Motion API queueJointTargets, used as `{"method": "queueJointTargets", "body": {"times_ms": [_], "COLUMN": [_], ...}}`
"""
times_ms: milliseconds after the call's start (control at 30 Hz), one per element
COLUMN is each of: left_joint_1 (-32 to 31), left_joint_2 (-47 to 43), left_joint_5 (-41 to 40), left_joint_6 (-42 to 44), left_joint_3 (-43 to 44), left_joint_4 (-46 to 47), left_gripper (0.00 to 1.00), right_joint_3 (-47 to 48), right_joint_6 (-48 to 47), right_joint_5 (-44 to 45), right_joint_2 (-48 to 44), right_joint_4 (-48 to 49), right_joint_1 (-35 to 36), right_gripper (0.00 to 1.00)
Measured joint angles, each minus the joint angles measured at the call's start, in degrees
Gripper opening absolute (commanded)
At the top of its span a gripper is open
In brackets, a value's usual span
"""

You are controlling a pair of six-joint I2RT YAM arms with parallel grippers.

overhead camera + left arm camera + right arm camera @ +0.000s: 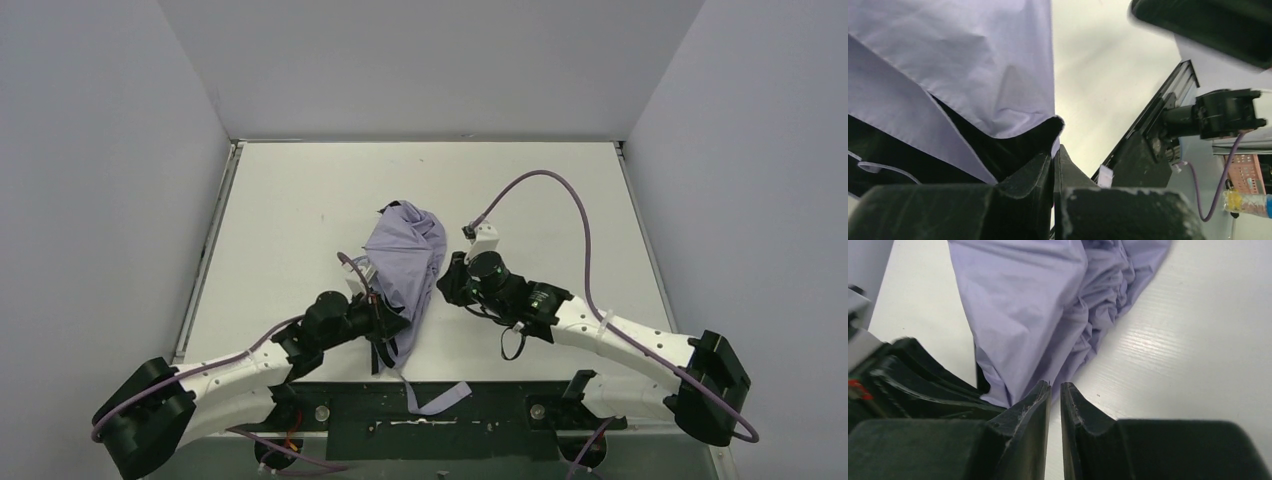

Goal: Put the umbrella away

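At mid-table, between the two arms: umbrella (405, 265) collapsed but loose, canopy not yet gathered.

Lies as a crumpled lavender heap on the table (560, 200), with black lining showing at the near end and the strap (440, 400) trailing over the near edge. Held at that near end by the left gripper (392, 322), pressed together on what looks like a thin edge of fabric. Flanked just on the right by the right gripper (447, 285), almost together with a slim gap and nothing between. For a clean gather: hold the left pinch firm as an anchor, spread the right fingers (1040, 395) wider, take a fold of the right flank rather than a rib, and draw it toward the middle so the pleats wrap one way. Avoid dragging the whole heap across the table.
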Motion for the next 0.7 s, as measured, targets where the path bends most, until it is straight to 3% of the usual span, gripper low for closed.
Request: {"method": "queueJointTargets", "body": {"times_ms": [300,700], "left_joint_1": [-3.76,-5.27], "left_joint_2": [4.35,4.48], "left_joint_5": [-6.40,-9.31], "left_joint_6": [-3.50,-4.55], "left_joint_3": [-10.49,-12.70], "left_joint_4": [11.02,14.34], "left_gripper": [0.00,0.00], "right_joint_3": [5.11,5.18], "right_joint_6": [-0.61,2.84], "right_joint_5": [-6.64,-11.54], "right_joint_2": [5.49,16.37], "right_joint_4": [2.01,11.23], "right_joint_1": [0.00,1.86], "right_gripper": [0.14,0.12]}}
